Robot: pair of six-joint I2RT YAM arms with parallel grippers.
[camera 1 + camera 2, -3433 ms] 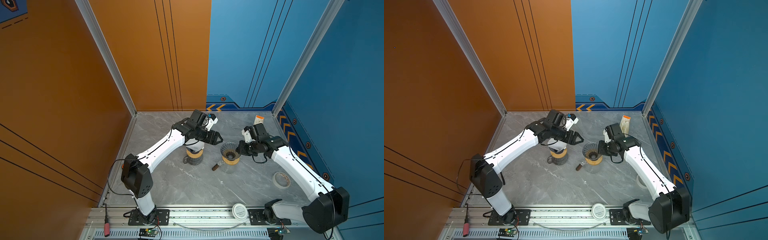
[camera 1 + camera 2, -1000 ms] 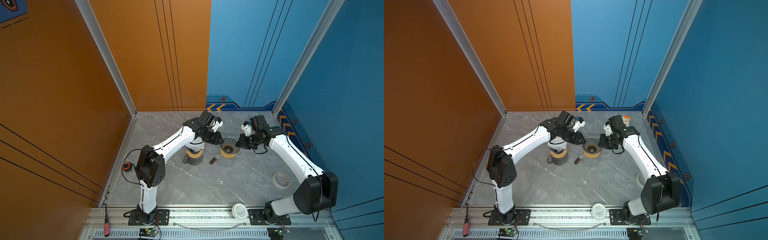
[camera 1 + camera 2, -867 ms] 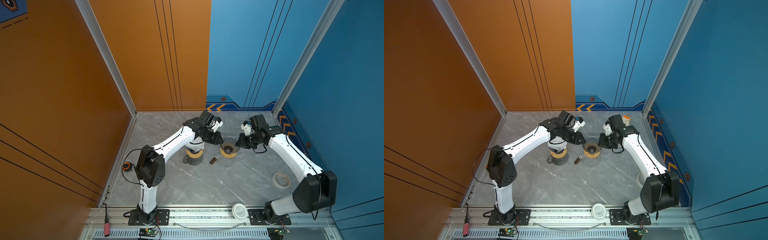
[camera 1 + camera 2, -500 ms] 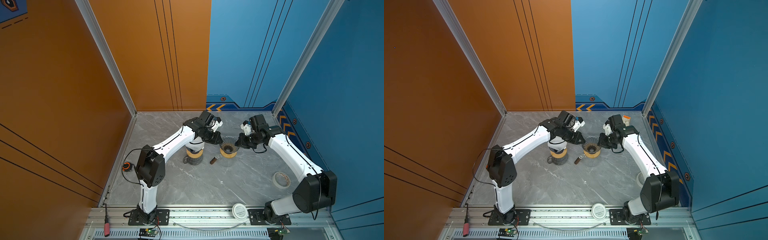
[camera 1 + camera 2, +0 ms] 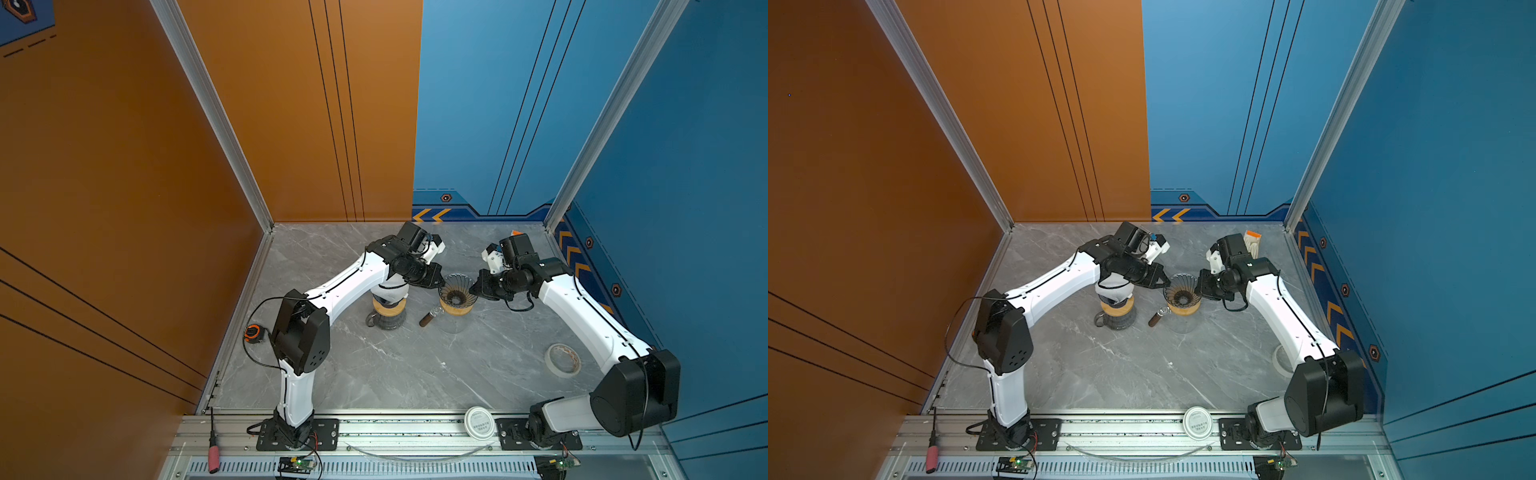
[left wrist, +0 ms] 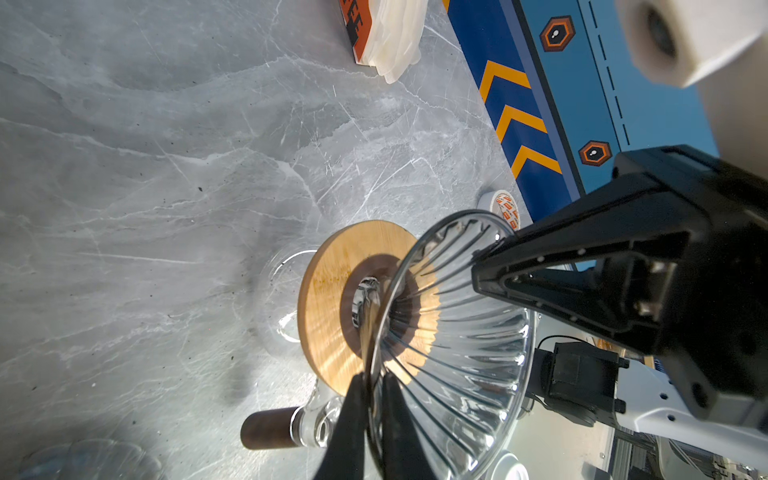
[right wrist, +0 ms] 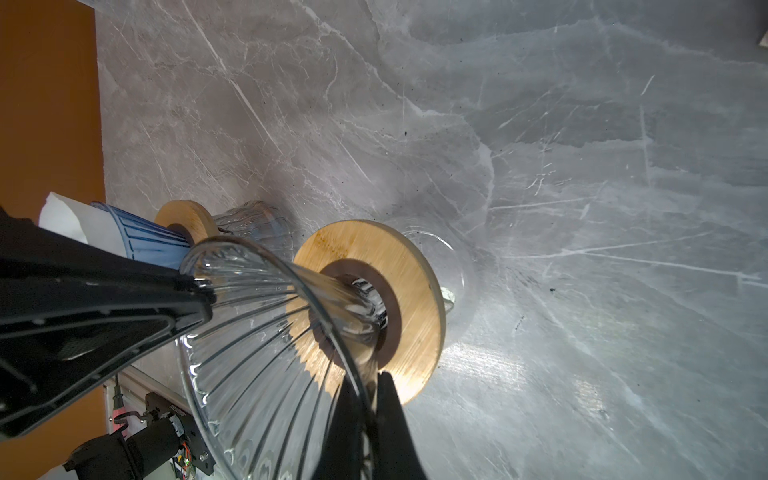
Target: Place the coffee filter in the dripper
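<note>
The dripper (image 5: 455, 291) (image 5: 1180, 293) is a clear ribbed glass cone with a wooden collar, standing on a glass server (image 5: 453, 325) in the middle of the table. My left gripper (image 5: 438, 282) (image 6: 372, 380) is shut on its rim from the left. From the right, my right gripper (image 5: 473, 289) (image 7: 368, 380) is shut on the opposite rim. In both wrist views the glass edge runs between the fingers. The cone (image 6: 453, 353) (image 7: 257, 332) holds no paper. White coffee filters stand stacked in an orange pack (image 5: 1252, 241) (image 6: 386, 37) at the back right.
A second dripper with white paper (image 7: 62, 218) in it stands on its own server (image 5: 388, 309) under the left arm. The server's brown handle (image 5: 427, 320) points front-left. A tape roll (image 5: 562, 360) lies front right. A white lid (image 5: 478, 422) and a red screwdriver (image 5: 212, 457) lie on the front rail.
Both grippers came in to the dripper from either side, and their jaws have closed on its rim. The dripper has stayed in place over the last second.
</note>
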